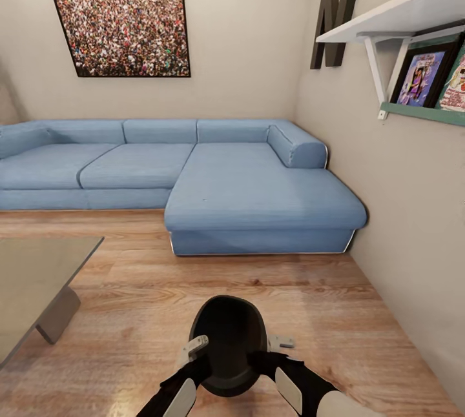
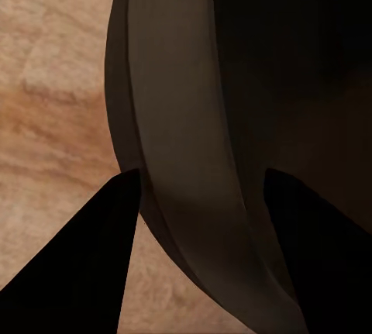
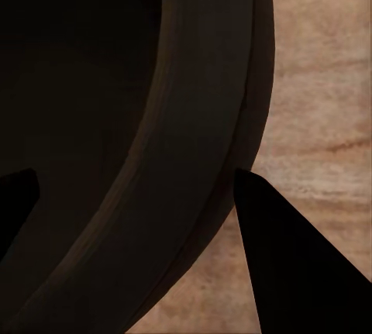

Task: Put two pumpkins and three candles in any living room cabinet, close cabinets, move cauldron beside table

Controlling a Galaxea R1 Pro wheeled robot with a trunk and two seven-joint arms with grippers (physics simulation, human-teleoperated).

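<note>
Black cauldron (image 1: 227, 345) hangs over wooden floor (image 1: 194, 281), left gripper (image 1: 194, 347) and right gripper (image 1: 279, 343) each clamped across its rim; coffee table (image 1: 39, 275) edge lies left, open boards ahead.

Matt black cauldron (image 1: 227, 339); glossy wood floor (image 1: 148, 301)

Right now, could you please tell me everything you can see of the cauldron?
The cauldron is a round black pot with a matte, dark surface, a bulging belly and a wide open mouth facing the head camera; its inside looks empty. The left pincer and right pincer each straddle the thick rim from opposite sides, one finger inside, one outside. It sits low in front of the robot over the wooden floor, right of the table and apart from it. Its feet are hidden.
</note>
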